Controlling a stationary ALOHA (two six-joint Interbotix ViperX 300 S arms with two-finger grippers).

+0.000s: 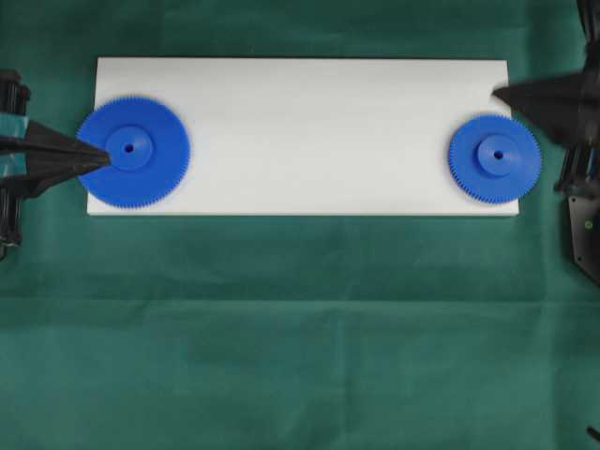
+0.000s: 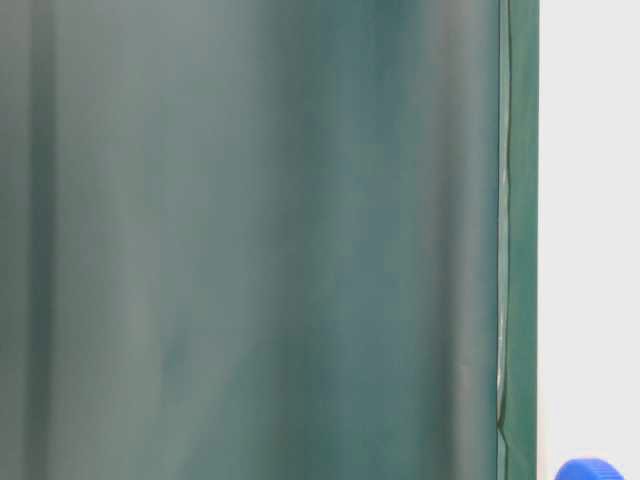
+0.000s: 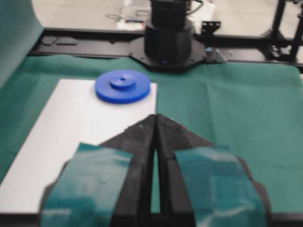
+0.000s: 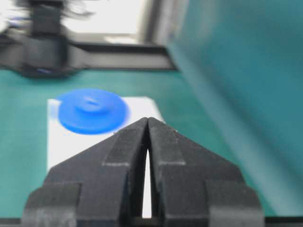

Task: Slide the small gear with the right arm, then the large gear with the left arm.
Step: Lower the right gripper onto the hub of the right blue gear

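The large gear (image 1: 133, 150) lies at the left end of the white board (image 1: 300, 131), its rim slightly over the board's left edge. My left gripper (image 1: 106, 157) is shut and empty. In the overhead view its tip overlaps the gear's left side next to the hub; its height above the gear is unclear. The small gear (image 1: 494, 157) lies at the board's right end. My right gripper (image 1: 497, 92), shut and empty, is by the board's far right corner, apart from the small gear. The left wrist view shows the left gripper (image 3: 155, 116) and the distant small gear (image 3: 123, 86). The right wrist view shows the right gripper (image 4: 148, 119) and the distant large gear (image 4: 92, 111).
Green cloth (image 1: 300, 328) covers the table all round the board. The right arm's base (image 3: 168, 33) stands beyond the board's right end. A bit of blue gear rim (image 2: 590, 468) shows in the table-level view; which gear it is I cannot tell.
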